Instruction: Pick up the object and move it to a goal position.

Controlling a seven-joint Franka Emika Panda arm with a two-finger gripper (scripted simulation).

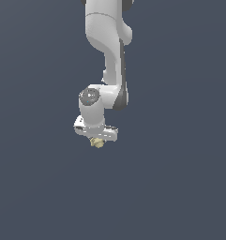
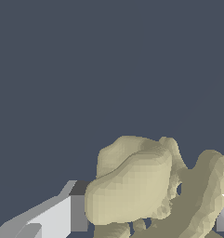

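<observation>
Object (image 2: 146,186) sits right between the jaws: pale yellow-beige, lumpy, knobbly, and in the wrist view it fills the whole gap from one finger (image 2: 57,216) to the other pad at the opposite edge. Both pads look to be touching it, so I read the jaws as pinching the object, not spread free. Its wider span seems to run finger to finger, though the frame cuts part of it off, so not certain.

Relative to the gripper (image 1: 99,140): in the exterior view the object (image 1: 97,143) pokes out just under the white hand, tiny beside it, directly below the fingertips, no offset to either side worth noting.

Outward from the gripper: arm (image 1: 109,56) comes straight down from above. Background is flat dark grey; can't tell whether the object rests on a surface or is already clear of it. No goal marker visible in either view.

Judgement: grasp looks made; next is carrying to the goal. Risk: irregular shape, small contact patches, could slip.
</observation>
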